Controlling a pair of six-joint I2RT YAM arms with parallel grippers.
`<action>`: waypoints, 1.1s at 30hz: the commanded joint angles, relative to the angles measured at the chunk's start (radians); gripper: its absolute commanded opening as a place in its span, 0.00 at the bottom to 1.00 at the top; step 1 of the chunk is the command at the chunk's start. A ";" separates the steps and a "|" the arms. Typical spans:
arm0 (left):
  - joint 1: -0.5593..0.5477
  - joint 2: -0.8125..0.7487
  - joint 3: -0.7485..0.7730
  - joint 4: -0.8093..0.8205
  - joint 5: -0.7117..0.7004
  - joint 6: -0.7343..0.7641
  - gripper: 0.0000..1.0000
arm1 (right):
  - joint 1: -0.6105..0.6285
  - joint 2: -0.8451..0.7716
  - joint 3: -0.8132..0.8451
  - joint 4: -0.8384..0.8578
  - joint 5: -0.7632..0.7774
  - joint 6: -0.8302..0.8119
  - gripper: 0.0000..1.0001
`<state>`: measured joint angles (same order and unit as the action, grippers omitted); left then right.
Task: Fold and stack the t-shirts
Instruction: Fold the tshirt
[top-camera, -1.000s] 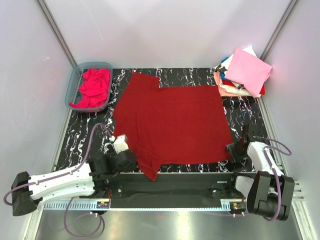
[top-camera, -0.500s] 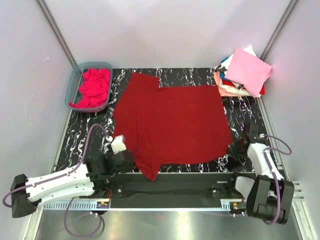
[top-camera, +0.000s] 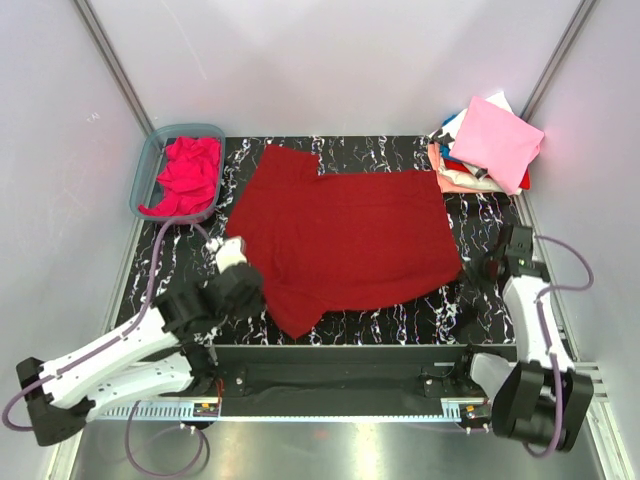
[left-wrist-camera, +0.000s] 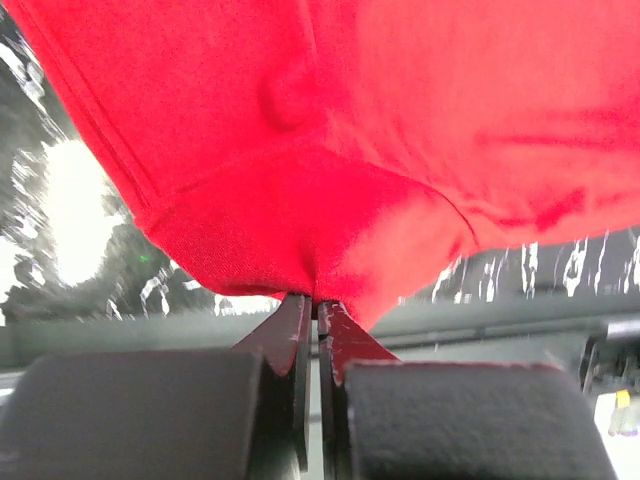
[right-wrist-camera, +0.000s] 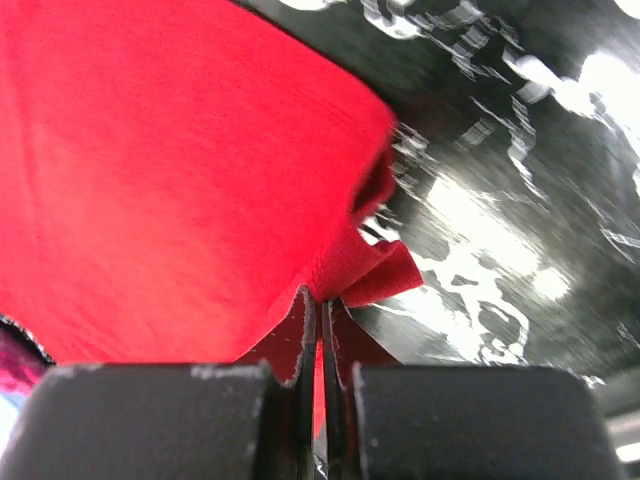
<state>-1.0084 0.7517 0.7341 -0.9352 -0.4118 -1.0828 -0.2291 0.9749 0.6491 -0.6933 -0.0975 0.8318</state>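
Both pincers clenched on cloth: left gripper (left-wrist-camera: 317, 300) has its jaws pressed together on a bunched fold at the near-left edge of the dark red t-shirt (top-camera: 345, 235), by a stitched hem; right gripper (right-wrist-camera: 321, 298) pinches the shirt's near-right corner the same way, cloth puckered into the jaws. Shirt is spread across the middle of the black marbled table (top-camera: 480, 315), mostly flat, one sleeve pointing to the far left, near edge running slanted between the two grips, a pointed flap toward the near side just right of the left grip. In both wrist views marble shows beneath the gripped edge. Magenta-pink t-shirt (top-camera: 188, 175) lies crumpled inside the translucent tub (top-camera: 143, 180) at the table's far-left corner, apart from the red shirt. Stack of folded shirts (top-camera: 465, 178) sits at the far-right corner, pale pink square (top-camera: 497, 140) on top and tilted, salmon, white and blue layers peeking out under it; stack is just beside the red shirt's far-right corner
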 joint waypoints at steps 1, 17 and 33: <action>0.111 0.081 0.102 0.004 0.062 0.194 0.00 | -0.003 0.092 0.109 0.049 -0.059 -0.077 0.00; 0.562 0.517 0.404 0.128 0.307 0.555 0.00 | -0.001 0.559 0.444 0.087 -0.186 -0.108 0.00; 0.744 0.860 0.568 0.139 0.389 0.666 0.00 | 0.017 0.820 0.596 0.106 -0.237 -0.126 0.08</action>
<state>-0.3004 1.5860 1.2507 -0.8124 -0.0399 -0.4576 -0.2211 1.7653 1.1950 -0.6094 -0.3042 0.7296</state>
